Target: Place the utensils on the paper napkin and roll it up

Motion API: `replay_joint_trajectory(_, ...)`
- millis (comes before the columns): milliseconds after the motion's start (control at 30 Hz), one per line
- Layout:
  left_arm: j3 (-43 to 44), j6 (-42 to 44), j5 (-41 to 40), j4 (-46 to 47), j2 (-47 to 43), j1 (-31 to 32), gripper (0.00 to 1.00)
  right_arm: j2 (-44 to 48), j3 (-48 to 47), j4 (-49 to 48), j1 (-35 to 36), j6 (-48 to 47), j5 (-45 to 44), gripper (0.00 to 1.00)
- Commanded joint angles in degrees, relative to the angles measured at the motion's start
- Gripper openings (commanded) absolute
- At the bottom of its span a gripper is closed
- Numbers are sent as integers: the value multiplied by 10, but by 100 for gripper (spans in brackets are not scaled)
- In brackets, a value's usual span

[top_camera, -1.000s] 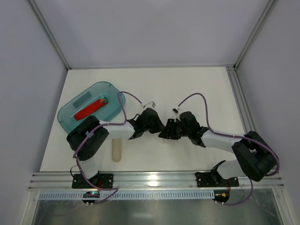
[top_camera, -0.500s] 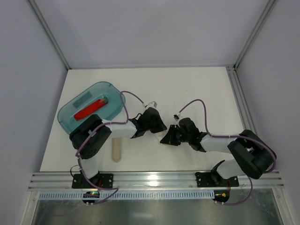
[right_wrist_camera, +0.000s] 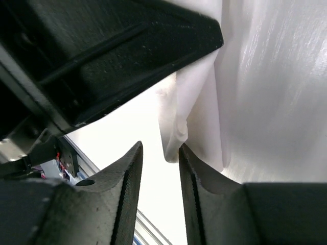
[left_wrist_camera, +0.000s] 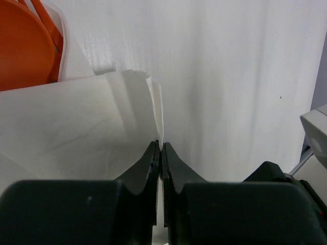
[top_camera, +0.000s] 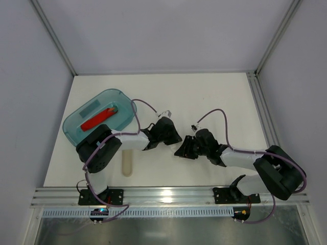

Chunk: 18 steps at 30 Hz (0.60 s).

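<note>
In the left wrist view my left gripper (left_wrist_camera: 161,145) is shut on the edge of the paper napkin (left_wrist_camera: 76,122), a thin white sheet that folds up towards the jaws. An orange utensil (left_wrist_camera: 25,46) with a white piece beside it lies past the napkin at the top left. My right gripper (right_wrist_camera: 159,146) stands open, a folded napkin corner (right_wrist_camera: 180,122) hanging at its right fingertip without being clamped. From above, both grippers meet mid-table, left gripper (top_camera: 175,137) and right gripper (top_camera: 182,150) close together. The napkin barely shows against the white table there.
A teal tray (top_camera: 76,115) stands at the left with a red-orange piece (top_camera: 99,118) inside. A pale beige stick (top_camera: 126,163) lies on the table by the left arm's base. The left gripper's black body (right_wrist_camera: 102,51) fills the top of the right wrist view.
The right gripper has drawn back a little towards the near edge; its jaws closed and then parted again. The left gripper has stayed shut on the napkin, shifting slightly.
</note>
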<state>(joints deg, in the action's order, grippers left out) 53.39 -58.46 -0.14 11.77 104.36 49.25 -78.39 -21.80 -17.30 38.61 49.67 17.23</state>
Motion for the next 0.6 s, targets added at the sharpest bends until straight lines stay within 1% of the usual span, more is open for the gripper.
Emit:
replay_joint_trajectory(0,3,0,14,22,0,1,8,44,-31,55,4,-13,-38,38)
replay_joint_trajectory(67,-6,1,15,29,-7,0,8,50,-38,83,4,-19,-52,39)
replay_joint_trajectory(200,-11,8,34,34,-13,1,8,53,-43,97,5,-26,-69,38)
replay_joint_trajectory(267,-13,10,39,37,-13,0,8,51,-40,96,4,-29,-70,36)
replay_joint_trajectory(367,-15,14,58,53,-10,0,8,50,-32,87,4,-31,-71,29)
replay_joint_trajectory(567,-21,17,73,65,-11,3,8,61,-34,109,4,-41,-94,28)
